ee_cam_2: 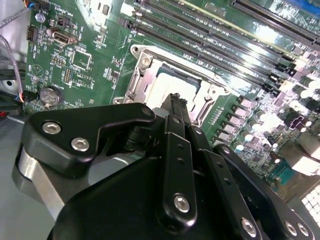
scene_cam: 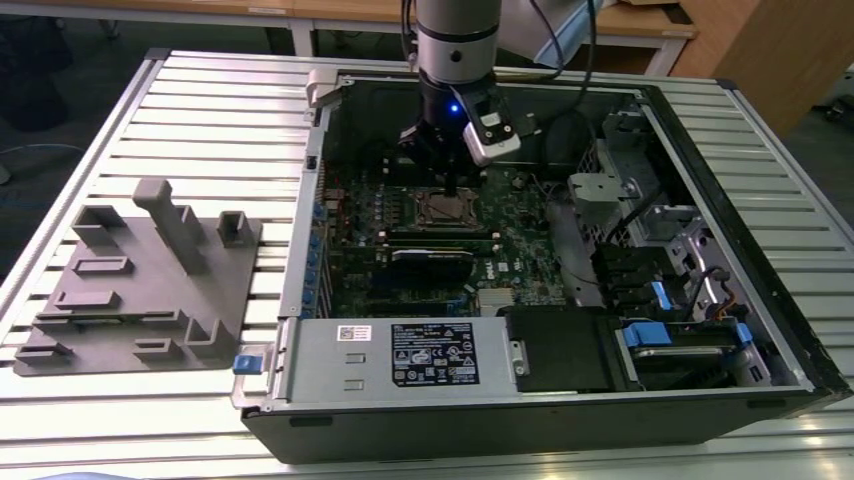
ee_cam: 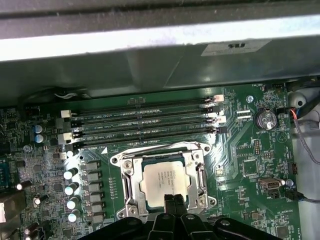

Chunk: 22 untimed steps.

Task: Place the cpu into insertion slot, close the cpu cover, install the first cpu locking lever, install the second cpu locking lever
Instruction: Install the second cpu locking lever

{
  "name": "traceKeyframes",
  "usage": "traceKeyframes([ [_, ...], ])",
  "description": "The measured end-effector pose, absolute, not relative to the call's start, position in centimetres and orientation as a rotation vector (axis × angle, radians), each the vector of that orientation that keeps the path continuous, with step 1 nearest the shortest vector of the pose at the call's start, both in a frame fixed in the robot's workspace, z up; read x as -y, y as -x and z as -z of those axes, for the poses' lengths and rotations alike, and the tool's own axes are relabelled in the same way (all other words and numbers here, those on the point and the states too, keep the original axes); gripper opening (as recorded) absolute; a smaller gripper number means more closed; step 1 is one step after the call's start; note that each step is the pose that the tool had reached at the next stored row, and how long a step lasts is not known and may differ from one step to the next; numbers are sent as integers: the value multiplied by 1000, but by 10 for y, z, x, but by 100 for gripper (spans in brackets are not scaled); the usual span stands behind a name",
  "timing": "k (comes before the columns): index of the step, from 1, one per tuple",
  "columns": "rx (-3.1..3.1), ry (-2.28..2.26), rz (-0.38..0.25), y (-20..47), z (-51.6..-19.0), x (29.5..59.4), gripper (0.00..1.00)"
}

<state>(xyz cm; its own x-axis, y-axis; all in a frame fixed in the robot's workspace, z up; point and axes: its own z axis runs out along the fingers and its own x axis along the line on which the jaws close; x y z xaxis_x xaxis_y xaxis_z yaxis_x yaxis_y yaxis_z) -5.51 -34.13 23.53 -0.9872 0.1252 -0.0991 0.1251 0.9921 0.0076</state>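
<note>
The cpu (ee_cam: 162,178), with its dull silver top, lies flat in the insertion slot (scene_cam: 441,208) on the green motherboard. The cpu cover (ee_cam: 127,181), a silvery frame, lies down around the chip. A thin metal lever (ee_cam: 160,146) runs along the frame's side nearest the capacitors. My gripper (ee_cam: 173,202) is shut with nothing between its black fingers. Its tips are at the cover's edge over the chip's rim, also in the second wrist view (ee_cam_2: 175,102). In the exterior view the gripper (scene_cam: 451,186) hangs just above the socket inside the open computer case.
Long black memory slots (ee_cam: 145,125) run beside the socket, and a row of capacitors (ee_cam: 72,187) stands on another side. A coin battery (ee_cam: 266,119) sits nearby. The power supply (scene_cam: 400,355) and drive bays (scene_cam: 667,320) crowd the case. A grey fixture (scene_cam: 147,280) lies on the table at the exterior view's left.
</note>
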Motion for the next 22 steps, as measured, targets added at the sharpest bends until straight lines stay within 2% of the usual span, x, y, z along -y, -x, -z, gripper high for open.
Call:
traceKeyframes([
  [11, -3036, -191, -8, 55, -235, 358, 11],
  [22, -3061, -193, -6, 55, -235, 360, 11],
])
